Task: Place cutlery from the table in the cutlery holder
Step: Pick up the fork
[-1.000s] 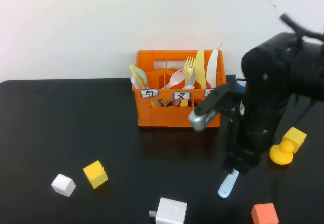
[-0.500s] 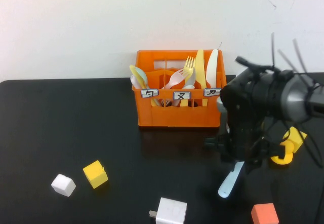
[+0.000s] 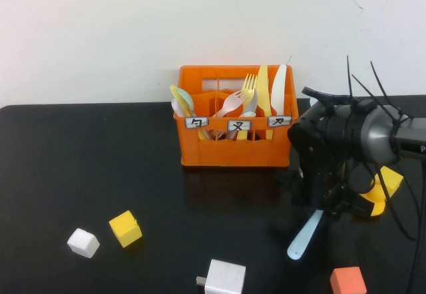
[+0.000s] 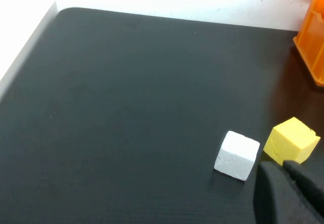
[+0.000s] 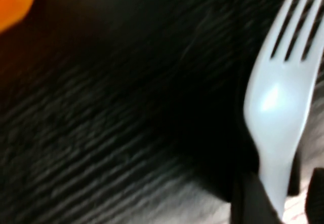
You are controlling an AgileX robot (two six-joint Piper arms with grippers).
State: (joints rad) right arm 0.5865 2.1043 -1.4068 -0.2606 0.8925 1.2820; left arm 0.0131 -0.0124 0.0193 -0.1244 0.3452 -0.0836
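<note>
Right tool (image 5: 276,193) pinching smooth light blue plastic fork (image 5: 281,97), tines slender.

fork (image 5: 277,107) handle cut off, blurred, right arm (image 3: 339,151) hiding yellow toy (image 3: 377,197)

A robot test bench in a lab: a glossy black tabletop (image 3: 80,174) against a bare white wall (image 3: 133,28), with scattered foam cubes, white (image 3: 83,243), yellow (image 3: 125,228) and orange (image 3: 348,281), and a labelled orange cutlery crate (image 3: 233,118) as props.
</note>
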